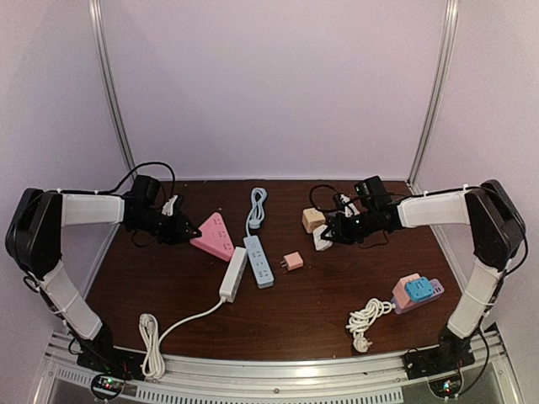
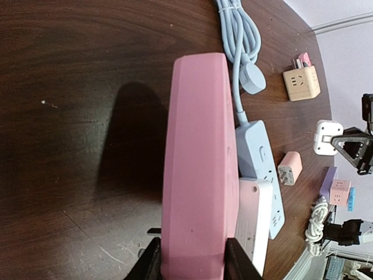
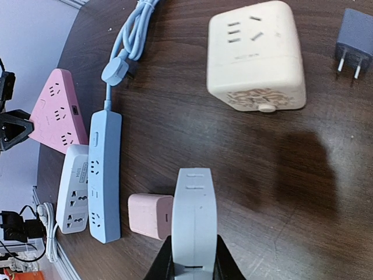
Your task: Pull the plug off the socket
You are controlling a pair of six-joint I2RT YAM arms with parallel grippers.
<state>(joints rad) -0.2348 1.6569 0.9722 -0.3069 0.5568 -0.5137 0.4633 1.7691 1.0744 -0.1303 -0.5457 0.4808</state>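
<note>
Two things are clamped: the pink triangular socket (image 2: 198,175) in the left tool (image 2: 195,262), the white adapter (image 3: 195,210) in the right tool (image 3: 192,265).

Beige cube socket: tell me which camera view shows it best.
Right wrist view: the beige cube socket sits large in the upper frame, its slots sharp. The top external view shows it small; the left wrist view shows it distant, at upper right.

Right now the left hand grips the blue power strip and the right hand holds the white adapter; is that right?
Not quite: the left wrist view shows the left hand gripping the pink triangular socket; the right hand holds the white adapter.
</note>
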